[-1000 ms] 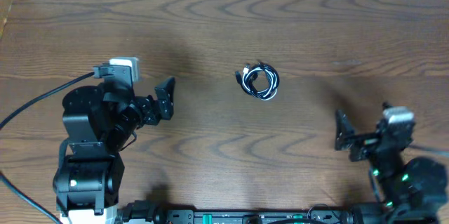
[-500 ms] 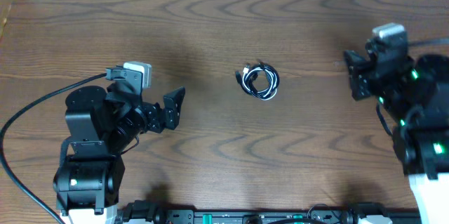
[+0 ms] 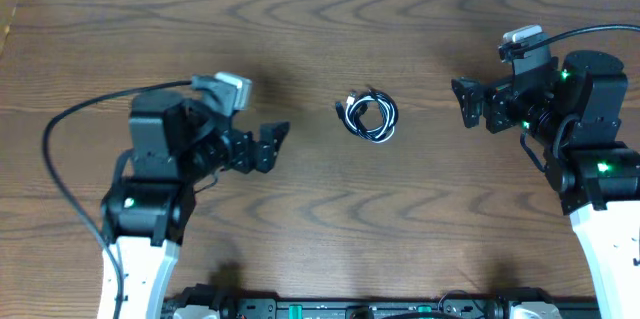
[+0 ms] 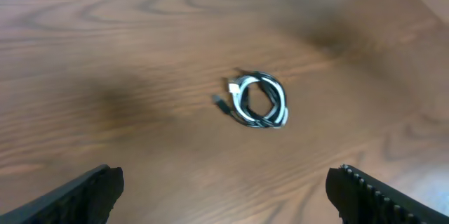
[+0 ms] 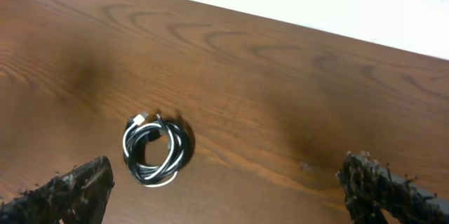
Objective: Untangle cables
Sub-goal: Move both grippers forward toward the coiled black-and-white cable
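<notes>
Cables (image 3: 370, 117) lie in one small coil on the counter (image 3: 320, 229), a little toward 12 o'clock from its middle. Black and white cords are wound through each other, and a plug end (image 3: 340, 108) pokes out at the coil's 10 o'clock. Nothing of the untangling looks done: no cord lies apart from the others. The left hand (image 3: 274, 147) hovers at the coil's 9 o'clock and the right hand (image 3: 464, 105) at its 3 o'clock. Both are well apart from it, spread wide and carrying nothing, and each wrist view shows the coil ahead, untouched. By my reading the work is at its very start — everything is left: reach the coil, pinch one cord, pin the rest, draw the cords apart and lay them out separately.
</notes>
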You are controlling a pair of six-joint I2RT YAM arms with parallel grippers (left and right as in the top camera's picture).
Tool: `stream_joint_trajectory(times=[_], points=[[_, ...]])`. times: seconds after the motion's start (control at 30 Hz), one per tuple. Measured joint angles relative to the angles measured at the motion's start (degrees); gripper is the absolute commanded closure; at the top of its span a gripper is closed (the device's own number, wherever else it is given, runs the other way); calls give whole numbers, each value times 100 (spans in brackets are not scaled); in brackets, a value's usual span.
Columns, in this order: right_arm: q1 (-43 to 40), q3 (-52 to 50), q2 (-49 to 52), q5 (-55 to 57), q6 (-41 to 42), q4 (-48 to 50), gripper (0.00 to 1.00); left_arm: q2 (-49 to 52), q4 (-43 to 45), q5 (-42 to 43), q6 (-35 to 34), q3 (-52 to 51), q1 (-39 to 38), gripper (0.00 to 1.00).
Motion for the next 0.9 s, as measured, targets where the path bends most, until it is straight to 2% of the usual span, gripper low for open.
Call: stream_joint_trajectory(times=[0.2,0.47,0.57,0.67,0.9], points=[[0,2,-120,142,157,-149,1,13,24,129,46,0,-129,2],[0,435,-319,1187,601,-730,1,-278,118,651,-94,0,-133,2],[-11,885,-251,1495,743,-1137,1,-289,216,713,-256,0,-133,2],[-24,1563,-13,1746,852,-1574,1,-289,538,378,-831,0,-136,2],[-37,3158,1132,1880,957,-3086,1,-92,1403,13,-1606,4,-179,2]])
